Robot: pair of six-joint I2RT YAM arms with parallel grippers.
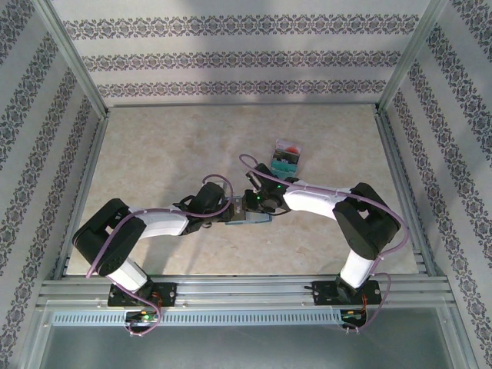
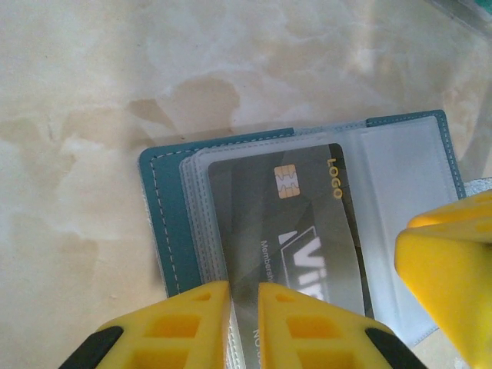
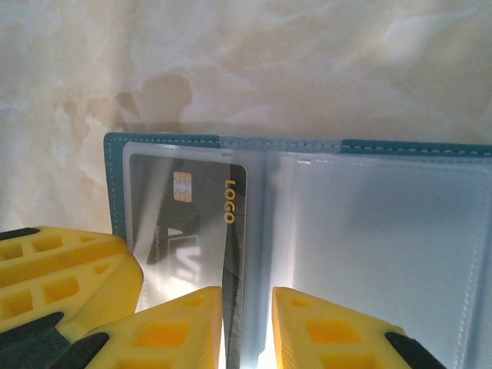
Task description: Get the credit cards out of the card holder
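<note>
"What do the arms look like?"

"The left arm (image 1: 157, 224) and right arm (image 1: 311, 201) match: white shells on the long links and chunky black housings at the joints."

"Cables?"

"A lilac cable (image 1: 108, 244) loops along each arm, down to black bases (image 1: 142, 294) at the bottom of the frame, where tiny green lights glow."

"And the hands?"

"The left hand (image 2: 244, 327) and right hand (image 3: 247, 330) have bright yellow fingers (image 2: 184, 327), moulded with hollow cells and black at the outer corners."

Beige marbled table (image 1: 169, 154); patterned wallpaper walls (image 1: 231, 61); metal frame (image 1: 231, 290).
</note>
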